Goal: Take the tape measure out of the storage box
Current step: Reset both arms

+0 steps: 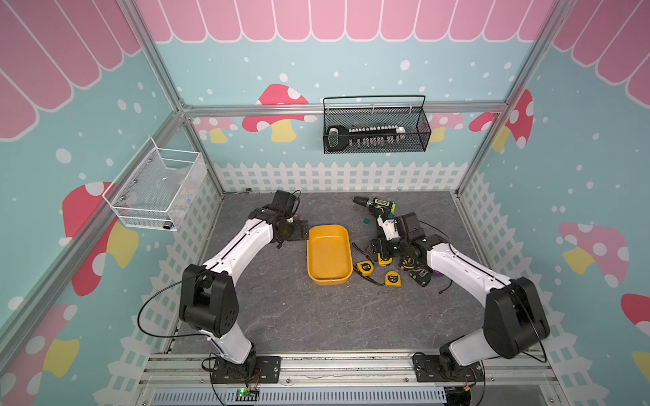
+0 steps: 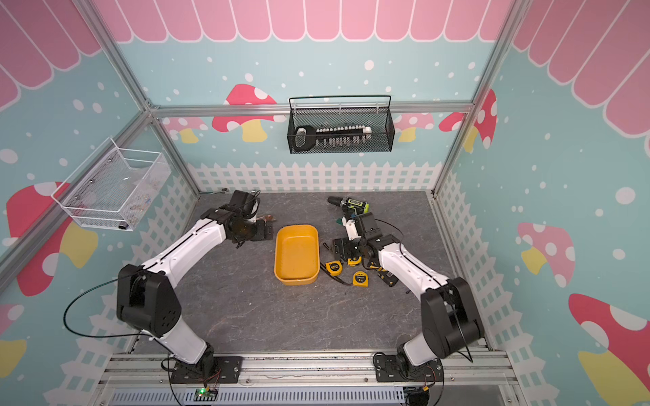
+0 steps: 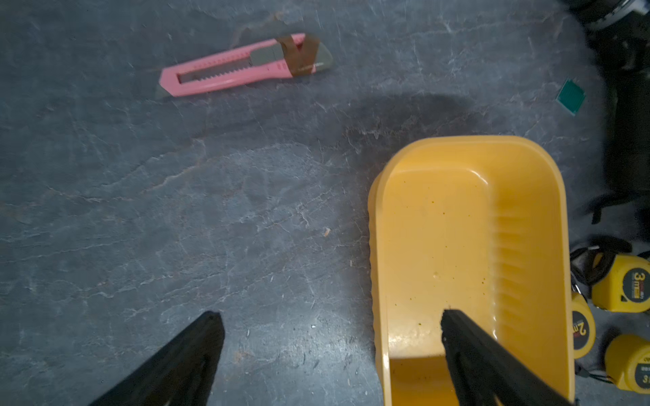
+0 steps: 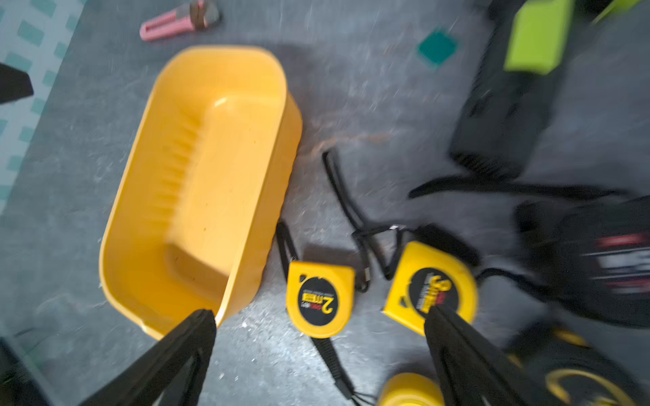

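A shallow yellow box (image 1: 329,253) (image 2: 296,251) sits open side up on the middle of a grey table (image 1: 299,316), with nothing inside. Three yellow tape measures (image 2: 333,267) lie on the table just to its right, all outside it. The nearest tape (image 1: 365,268) (image 4: 318,298) is just beside the box's right wall, near its front corner. The middle tape (image 1: 385,261) (image 4: 434,286) is half hidden under the right gripper in both top views. The front tape (image 1: 392,278) lies closer to the robot. Black straps (image 4: 330,362) trail loose around them.

The right gripper (image 4: 318,311) hangs over these tapes, jaws wide apart, holding nothing. One fingertip (image 4: 446,334) overlaps the middle tape's edge; the blurred wrist view does not show whether they touch. The left gripper (image 3: 330,313) hangs at the box's far left corner, jaws also wide apart and empty, one fingertip (image 3: 460,334) showing over the box's inside.

The right side is crowded. A black and green drill (image 1: 375,205) lies beyond the right gripper, a small green square (image 1: 366,221) lies between drill and box, and two dark cases (image 1: 421,276) sit partly under the right arm. A pink knife (image 3: 242,65) lies beyond the left gripper. A black basket (image 1: 422,139) hangs on the back wall and a white basket (image 1: 140,200) on the left wall.
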